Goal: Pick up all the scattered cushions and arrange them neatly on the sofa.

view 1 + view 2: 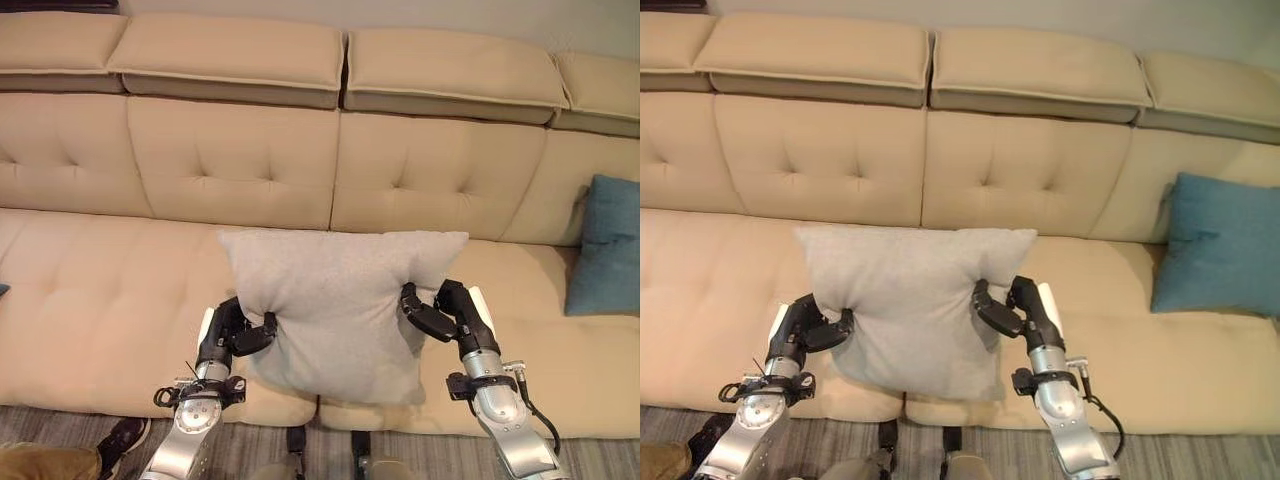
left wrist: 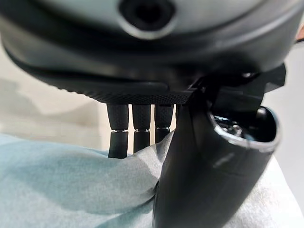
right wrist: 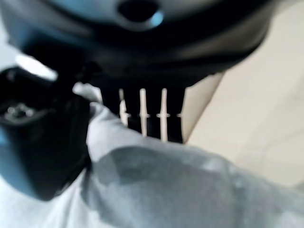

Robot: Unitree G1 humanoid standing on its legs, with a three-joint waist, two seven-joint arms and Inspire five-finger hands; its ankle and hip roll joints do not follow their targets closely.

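The grey cushion [image 1: 335, 315] is held up between the two hands, in front of the middle of the sofa seat [image 1: 90, 300]. Its top edge reaches about the line where the seat meets the backrest [image 1: 230, 160], and its bottom edge hangs over the near front edge of the seat. I cannot tell if it already touches the seat or is just above it.

The left hand [image 1: 232, 335] pinches the left side of the cushion; in its wrist view the thumb [image 2: 199, 180] presses the cloth against the fingers [image 2: 137, 128]. The right hand [image 1: 440, 312] grips the right side in the same way, so the cloth is bunched at both places.

Far to the right, a blue cushion [image 1: 1218, 245] leans upright against the backrest and looks already placed. A person's shoe [image 1: 122, 440] shows on the floor at the near left.

My judgement: one cushion is done, and the grey one must yet be set back against the backrest and released.
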